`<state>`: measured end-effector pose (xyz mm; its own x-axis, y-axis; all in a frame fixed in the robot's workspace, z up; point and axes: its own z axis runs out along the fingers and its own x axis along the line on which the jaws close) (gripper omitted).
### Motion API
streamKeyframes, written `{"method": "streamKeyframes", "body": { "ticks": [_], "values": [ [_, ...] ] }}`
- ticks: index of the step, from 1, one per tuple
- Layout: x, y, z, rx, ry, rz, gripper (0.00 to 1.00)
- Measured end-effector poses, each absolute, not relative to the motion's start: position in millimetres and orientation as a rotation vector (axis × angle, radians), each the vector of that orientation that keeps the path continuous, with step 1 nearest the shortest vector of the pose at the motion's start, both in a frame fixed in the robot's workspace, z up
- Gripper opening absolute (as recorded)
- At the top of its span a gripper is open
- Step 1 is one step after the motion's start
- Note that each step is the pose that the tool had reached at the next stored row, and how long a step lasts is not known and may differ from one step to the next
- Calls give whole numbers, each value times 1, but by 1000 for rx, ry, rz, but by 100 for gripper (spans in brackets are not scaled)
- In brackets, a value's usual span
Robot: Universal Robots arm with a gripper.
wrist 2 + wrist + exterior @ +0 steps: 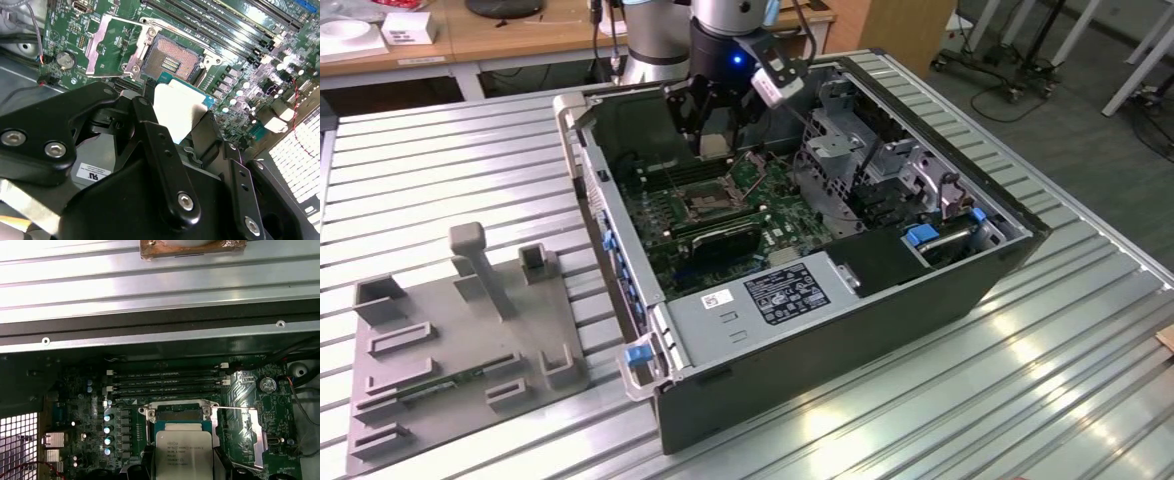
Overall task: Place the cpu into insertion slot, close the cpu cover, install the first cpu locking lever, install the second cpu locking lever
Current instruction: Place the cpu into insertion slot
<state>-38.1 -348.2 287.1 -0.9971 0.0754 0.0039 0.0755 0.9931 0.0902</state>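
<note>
My gripper (715,138) hangs inside the open computer case, shut on the cpu (714,148). In both wrist views the black fingers (150,135) clamp two opposite edges of the flat silver-grey cpu (177,107) (182,452), held level a little above the green board. The insertion slot (172,62) (180,412) lies open and bare, just ahead of the cpu and partly hidden behind it in the first wrist view. The cpu cover (97,47) (245,412) is swung up and back beside the slot. In the exterior view the slot (700,205) sits below the gripper, in the case's far left part.
Long black memory slots (165,382) run beside the socket. A metal drive cage (881,170) and a labelled power-supply box (781,290) crowd the case's other side. The case walls (594,170) close in around the board. A grey fixture plate (454,340) lies on the table at the exterior view's left.
</note>
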Motion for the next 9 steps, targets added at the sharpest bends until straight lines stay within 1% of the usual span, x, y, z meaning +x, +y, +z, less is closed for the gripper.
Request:
{"method": "streamKeyframes", "body": {
  "ticks": [9],
  "values": [
    [-38,-348,287,-120,-3136,-142,54]
  ]
}}
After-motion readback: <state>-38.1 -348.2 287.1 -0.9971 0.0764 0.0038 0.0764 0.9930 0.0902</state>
